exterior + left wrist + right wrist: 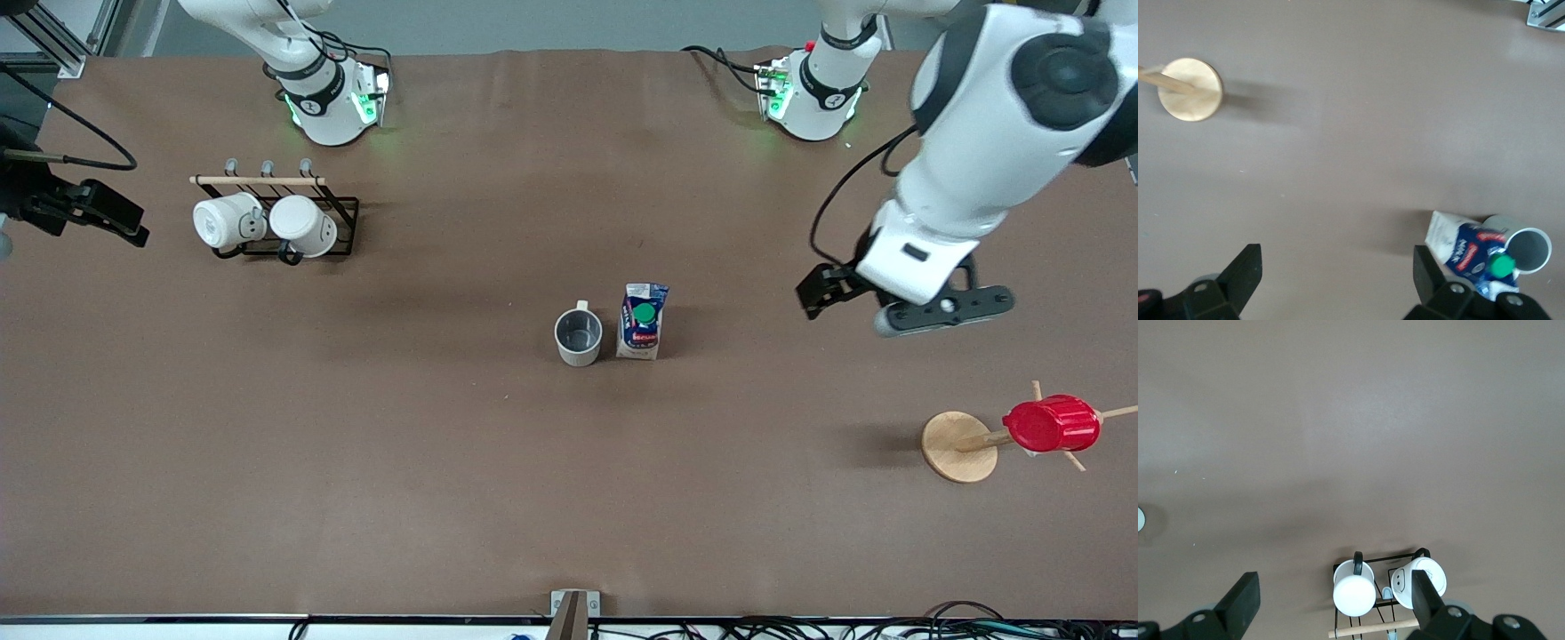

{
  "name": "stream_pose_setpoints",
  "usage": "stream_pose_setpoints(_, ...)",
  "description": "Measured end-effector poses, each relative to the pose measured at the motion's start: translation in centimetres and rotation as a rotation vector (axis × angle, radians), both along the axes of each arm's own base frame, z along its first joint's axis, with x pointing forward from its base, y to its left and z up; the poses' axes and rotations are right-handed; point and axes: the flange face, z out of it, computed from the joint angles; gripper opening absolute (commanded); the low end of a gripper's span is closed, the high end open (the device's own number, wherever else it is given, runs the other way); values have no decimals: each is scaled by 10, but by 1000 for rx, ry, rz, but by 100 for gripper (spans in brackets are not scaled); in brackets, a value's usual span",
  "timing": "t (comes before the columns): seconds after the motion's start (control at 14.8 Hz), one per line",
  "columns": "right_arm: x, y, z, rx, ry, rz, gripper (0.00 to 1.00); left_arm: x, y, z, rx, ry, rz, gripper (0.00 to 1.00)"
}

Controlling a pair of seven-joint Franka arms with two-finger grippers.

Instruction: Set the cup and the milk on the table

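Observation:
The cup [579, 336], off-white with a grey inside, stands upright on the brown table [427, 462] near its middle. The milk [643, 320], a blue-and-white carton with a green cap, stands right beside it, toward the left arm's end. My left gripper [855, 298] is open and empty, up over bare table between the milk and the table's left-arm end. The left wrist view [1337, 268] shows the milk [1463, 248] and the cup [1530, 248] off to one side. My right gripper [98, 213] is open and empty, up at the right arm's end of the table, and also shows in the right wrist view [1335, 590].
A black wire rack [342, 227] with two white rounded mugs [267, 222] stands near the right arm's base; it shows in the right wrist view [1386, 563]. A red ribbed cup [1052, 424] hangs on a wooden stand [958, 446] toward the left arm's end, nearer the camera.

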Motion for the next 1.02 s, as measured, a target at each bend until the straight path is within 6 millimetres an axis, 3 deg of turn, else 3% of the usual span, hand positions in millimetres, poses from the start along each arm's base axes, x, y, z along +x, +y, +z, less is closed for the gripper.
stream_pose_setpoints(0.54,0,0,0,0,0,0,100,-39,125,49,-1,-21,-138,100)
stream_pose_setpoints(1.02,0,0,0,0,0,0,100,-46,159,58,6,0,-198,100)
